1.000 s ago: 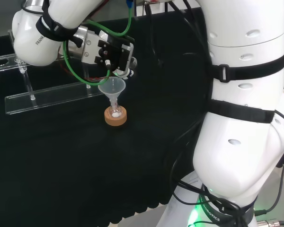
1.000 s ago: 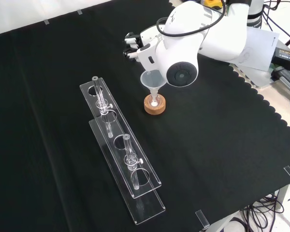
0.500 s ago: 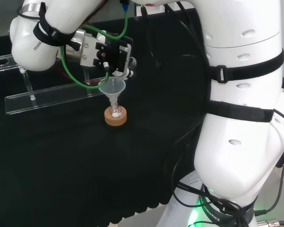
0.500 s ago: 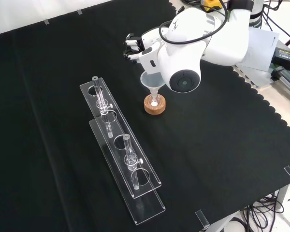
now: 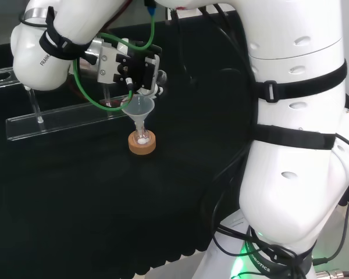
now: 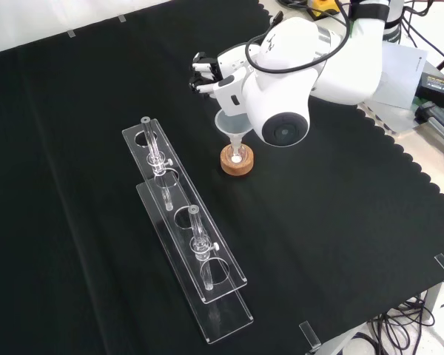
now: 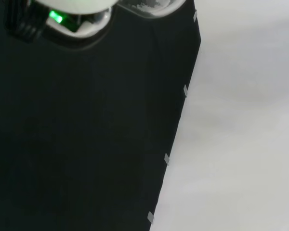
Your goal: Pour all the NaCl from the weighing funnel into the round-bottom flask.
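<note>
Head view: I see the hand just above and behind a clear funnel, whose stem goes down into the flask on a cork ring; white stuff shows at the bottom. Can't tell how the fingers are set or if they hold anything.

Front view: fingers poke out left of the arm link; funnel upright over the ring, acrylic racks well to the left on the bench.

Wrist view: black cloth edge, pale floor beyond.
</note>
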You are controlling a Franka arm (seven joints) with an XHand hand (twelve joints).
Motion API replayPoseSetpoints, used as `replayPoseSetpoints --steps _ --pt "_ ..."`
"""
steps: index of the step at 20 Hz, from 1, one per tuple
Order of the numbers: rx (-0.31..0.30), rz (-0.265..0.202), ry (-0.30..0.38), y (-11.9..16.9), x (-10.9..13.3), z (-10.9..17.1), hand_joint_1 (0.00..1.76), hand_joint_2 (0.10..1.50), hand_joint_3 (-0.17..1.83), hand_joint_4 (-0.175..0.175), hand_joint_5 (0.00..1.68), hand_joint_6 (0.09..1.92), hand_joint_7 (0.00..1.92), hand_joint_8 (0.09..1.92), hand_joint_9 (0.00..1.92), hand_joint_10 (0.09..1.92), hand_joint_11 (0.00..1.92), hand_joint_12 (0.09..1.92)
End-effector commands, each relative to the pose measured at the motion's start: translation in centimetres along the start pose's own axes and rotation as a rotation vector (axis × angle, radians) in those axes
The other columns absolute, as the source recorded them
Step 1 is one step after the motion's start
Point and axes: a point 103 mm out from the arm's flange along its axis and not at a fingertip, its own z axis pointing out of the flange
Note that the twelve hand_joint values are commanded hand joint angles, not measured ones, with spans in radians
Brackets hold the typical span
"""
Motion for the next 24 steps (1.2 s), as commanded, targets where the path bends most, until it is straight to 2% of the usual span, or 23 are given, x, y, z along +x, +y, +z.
replayPoseSetpoints --steps 1,7,20,24 --pt "-0.002 0.007 -0.031 -0.26 0.13 -0.76 1.12 0.65 0.68 0.175 1.26 0.72 0.55 0.65 0.99 0.26 0.82 1.02" --pt "-0.006 0.018 -0.078 -0.4 0.1 -1.0 1.12 0.65 0.68 0.175 1.26 0.72 0.54 0.65 0.99 0.26 0.82 1.02" --pt "-0.005 0.022 -0.072 -0.49 -0.14 -0.9 1.12 0.64 0.69 0.175 1.26 0.72 0.54 0.65 0.99 0.26 0.82 1.02" --pt "-0.007 0.02 -0.042 -0.46 -0.24 -0.64 1.12 0.64 0.69 0.175 1.26 0.72 0.54 0.65 0.99 0.26 0.82 1.02"
